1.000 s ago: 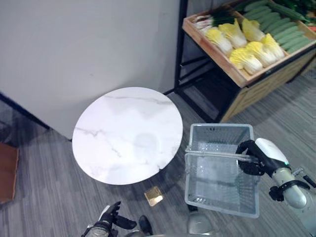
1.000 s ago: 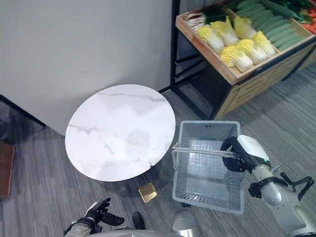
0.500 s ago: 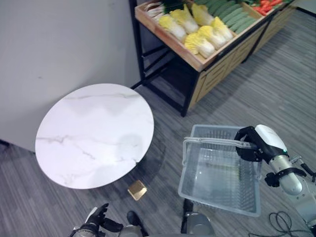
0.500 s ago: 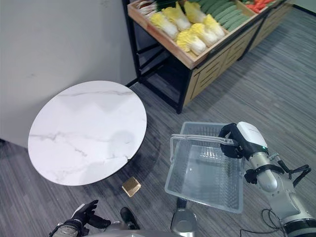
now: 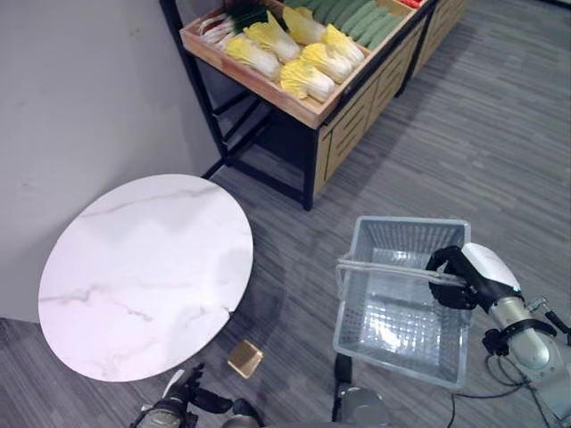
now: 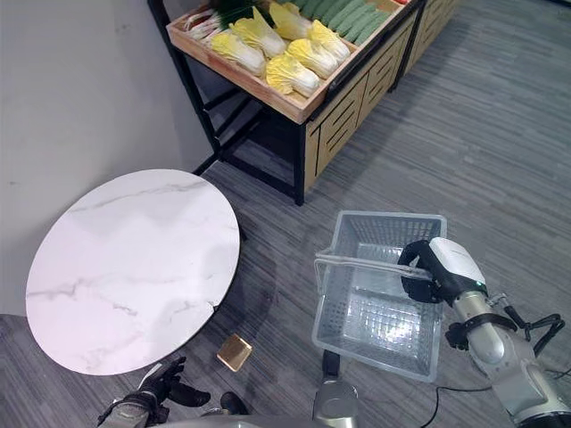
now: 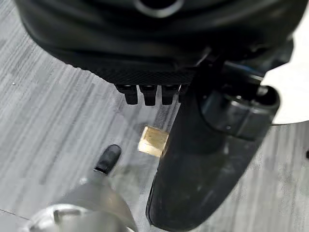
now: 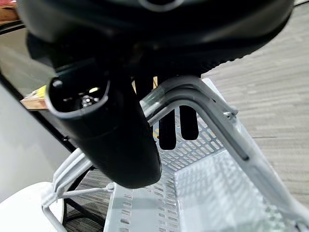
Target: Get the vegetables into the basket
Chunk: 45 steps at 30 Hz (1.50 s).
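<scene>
Grey striped floor (image 5: pixel 500 134). Round marble surface (image 5: pixel 143 276) well left of right robot hand (image 5: pixel 459 276), which is clenched on basket (image 5: pixel 401 308) handles; basket's long axis runs toward the vegetables (image 5: pixel 294 53) on wooden shelf (image 5: pixel 303 105) far ahead. Left robot hand (image 5: pixel 183 399) low, relaxed.

This is looking like a food shop. A slanted wooden display stand (image 5: pixel 308 105) on black legs is holding rows of yellow-and-white cabbages (image 5: pixel 303 64) and long green cucumbers (image 5: pixel 357 16). A grey plastic shopping basket (image 6: pixel 379 299) is hanging above striped grey carpet floor (image 5: pixel 500 143).
</scene>
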Tool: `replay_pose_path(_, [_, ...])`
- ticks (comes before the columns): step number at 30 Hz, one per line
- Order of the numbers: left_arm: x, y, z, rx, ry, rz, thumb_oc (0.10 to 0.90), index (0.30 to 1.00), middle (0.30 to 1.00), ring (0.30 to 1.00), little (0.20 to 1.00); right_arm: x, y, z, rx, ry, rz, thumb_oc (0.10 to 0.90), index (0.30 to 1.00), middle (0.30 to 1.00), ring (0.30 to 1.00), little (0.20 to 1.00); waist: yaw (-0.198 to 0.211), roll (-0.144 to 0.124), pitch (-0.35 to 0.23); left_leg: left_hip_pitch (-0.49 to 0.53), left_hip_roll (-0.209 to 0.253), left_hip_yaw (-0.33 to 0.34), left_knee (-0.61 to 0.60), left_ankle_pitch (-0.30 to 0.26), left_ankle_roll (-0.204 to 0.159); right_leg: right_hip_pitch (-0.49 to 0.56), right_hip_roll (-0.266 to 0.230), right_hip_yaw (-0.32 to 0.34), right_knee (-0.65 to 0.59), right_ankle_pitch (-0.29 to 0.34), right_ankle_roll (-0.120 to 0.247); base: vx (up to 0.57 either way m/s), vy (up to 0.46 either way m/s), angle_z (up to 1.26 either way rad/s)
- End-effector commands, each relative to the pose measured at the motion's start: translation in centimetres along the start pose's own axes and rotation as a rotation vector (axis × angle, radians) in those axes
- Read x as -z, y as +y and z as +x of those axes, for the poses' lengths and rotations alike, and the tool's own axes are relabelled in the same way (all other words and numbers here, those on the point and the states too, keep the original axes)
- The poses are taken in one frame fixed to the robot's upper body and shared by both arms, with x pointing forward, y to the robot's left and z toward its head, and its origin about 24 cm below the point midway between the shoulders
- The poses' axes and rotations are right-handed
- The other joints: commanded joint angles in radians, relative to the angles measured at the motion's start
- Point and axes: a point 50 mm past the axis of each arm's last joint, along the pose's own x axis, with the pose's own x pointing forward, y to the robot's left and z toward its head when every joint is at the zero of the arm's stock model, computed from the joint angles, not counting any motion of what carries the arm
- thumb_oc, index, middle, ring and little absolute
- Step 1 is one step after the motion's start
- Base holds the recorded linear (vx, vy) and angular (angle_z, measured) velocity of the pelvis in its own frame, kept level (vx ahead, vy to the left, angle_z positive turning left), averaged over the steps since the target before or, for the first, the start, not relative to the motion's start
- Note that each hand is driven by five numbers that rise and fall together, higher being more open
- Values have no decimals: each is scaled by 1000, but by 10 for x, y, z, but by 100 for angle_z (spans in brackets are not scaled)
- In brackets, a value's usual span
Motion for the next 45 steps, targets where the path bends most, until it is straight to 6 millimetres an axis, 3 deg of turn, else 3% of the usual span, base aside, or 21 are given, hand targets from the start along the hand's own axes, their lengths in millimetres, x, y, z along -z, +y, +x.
replay_pose_path(1, [-20, 18, 2, -68, -86, -49, 900, 1000, 1000, 1000, 1000, -51, -83, 21, 355, -270, -58, 400, 300, 300, 300, 300, 35, -47, 34, -104, -57, -202, -52, 38, -52, 47, -13, 4, 32, -51, 77, 46, -60, -77])
replay_pose_path(3, [-21, 16, 2, -71, -89, -63, 900, 1000, 1000, 1000, 1000, -53, -85, 24, 356, -279, -59, 400, 300, 300, 300, 300, 55, -58, 39, -137, -103, -318, -90, 2, -32, 41, -10, 51, 24, -44, 79, 78, -53, -85])
replay_pose_path(4, [-21, 18, 2, -79, -89, -59, 900, 1000, 1000, 1000, 1000, -56, -85, 28, 356, -292, -47, 400, 300, 300, 300, 300, 73, -63, 39, -169, -122, -414, -124, 16, -29, 30, -1, 97, 23, -37, 78, 82, -30, -77])
replay_pose_path(5, [-21, 18, 2, -80, -89, -59, 900, 1000, 1000, 1000, 1000, -56, -85, 28, 356, -293, -47, 400, 300, 300, 300, 300, 72, -63, 38, -170, -123, -414, -125, 17, -29, 29, -1, 97, 24, -38, 78, 110, -6, -70])
replay_pose_path(7, [-22, 19, 3, -84, -88, -53, 900, 1000, 1000, 1000, 1000, -62, -83, 33, 338, -316, -42, 400, 300, 300, 300, 300, 97, -64, 46, -202, -169, -537, -137, 29, -29, 27, 14, 150, 31, -44, 74, 103, 39, -70])
replay_pose_path(12, [-21, 18, 4, -76, -72, -46, 900, 1000, 1000, 1000, 1000, -59, -80, 32, 320, -300, -33, 400, 300, 300, 300, 300, 81, -60, 40, -162, -182, -488, -166, 13, -9, 15, 3, 188, 41, -48, 82, 46, 181, -68])
replay_pose_path(15, [-21, 17, 5, -71, -66, -34, 900, 1000, 1000, 1000, 1000, -61, -75, 35, 318, -297, -12, 400, 300, 300, 300, 300, 68, -69, 41, -142, -198, -440, -167, -12, 18, -10, -13, 238, 55, -35, 99, 5, 229, -38])
replay_pose_path(16, [-19, 17, 4, -72, -57, -27, 900, 1000, 1000, 1000, 1000, -61, -69, 36, 310, -293, 16, 400, 300, 300, 300, 300, 61, -76, 37, -128, -207, -400, -167, -31, 37, -28, -24, 268, 59, -16, 121, 12, 211, -58])
replay_pose_path(20, [-16, 21, 4, -80, -46, -18, 900, 1000, 1000, 1000, 1000, -59, -64, 38, 307, -276, 28, 400, 300, 300, 300, 300, 65, -82, 32, -106, -208, -347, -166, -50, 53, -56, -27, 285, 101, -11, 139, 9, 136, -67])
replay_pose_path(22, [-13, 27, 2, -98, -41, -14, 900, 1000, 1000, 1000, 1000, -60, -62, 38, 320, -274, 38, 400, 300, 300, 300, 300, 80, -84, 37, -75, -196, -287, -170, -62, 60, -82, -48, 179, 170, -7, 145, -10, 97, -66])
replay_pose_path(23, [-14, 27, 2, -98, -41, -14, 900, 1000, 1000, 1000, 1000, -60, -62, 38, 321, -274, 38, 400, 300, 300, 300, 300, 82, -85, 35, -78, -196, -286, -170, -59, 60, -85, -47, 181, 168, -4, 144, -1, 17, -60])
replay_pose_path(24, [-14, 29, 2, -97, -46, -12, 900, 1000, 1000, 1000, 1000, -61, -62, 39, 322, -274, 46, 400, 300, 300, 300, 300, 87, -81, 31, -63, -189, -261, -179, -57, 54, -79, -72, 97, 173, 4, 138, 0, -14, -81])
replay_pose_path(26, [-11, 30, 1, -99, -39, -21, 900, 1000, 1000, 1000, 1000, -60, -62, 39, 322, -269, 43, 400, 300, 300, 300, 300, 87, -85, 24, -49, -188, -241, -185, -57, 49, -72, -82, 57, 142, 17, 134, 24, -30, -60])
replay_pose_path(30, [-12, 29, 1, -95, -40, -21, 900, 1000, 1000, 1000, 1000, -59, -61, 37, 321, -265, 40, 400, 300, 300, 300, 300, 81, -84, 16, -50, -185, -242, -180, -59, 40, -66, -76, 64, 100, 28, 130, 27, -72, -28])
replay_pose_path(35, [-14, 21, 2, -68, -45, -16, 900, 1000, 1000, 1000, 1000, -58, -66, 30, 329, -272, 16, 400, 300, 300, 300, 300, 65, -65, 2, -42, -140, -246, -160, -42, -2, -19, -25, 48, 35, 6, 103, 78, -231, -6])
replay_pose_path(40, [-21, 18, 4, -54, -65, -9, 900, 1000, 1000, 1000, 1000, -56, -71, 27, 341, -274, -2, 400, 300, 300, 300, 300, 56, -54, 13, -73, -103, -261, -45, -33, -34, 3, -2, 37, 32, -18, 76, 20, -152, 2])
replay_pose_path(42, [-21, 16, 3, -50, -70, -19, 900, 1000, 1000, 1000, 1000, -55, -73, 28, 336, -269, -16, 400, 300, 300, 300, 300, 62, -49, 20, -87, -106, -304, -7, -26, -39, 23, 8, 40, 25, -25, 68, 70, -103, 13])
replay_pose_path(43, [-20, 11, 4, -41, -63, -23, 900, 1000, 1000, 1000, 1000, -52, -75, 30, 336, -256, -19, 400, 300, 300, 300, 300, 79, -48, 24, -134, -152, -391, -55, -34, -21, 23, 2, 58, 28, -32, 70, 77, -30, 6])
replay_pose_path(45, [-19, 10, 4, -42, -60, -16, 900, 1000, 1000, 1000, 1000, -51, -74, 32, 332, -249, -20, 400, 300, 300, 300, 300, 85, -48, 21, -171, -166, -421, -90, -16, -13, 21, -3, 71, 30, -30, 75, 106, 31, 8])
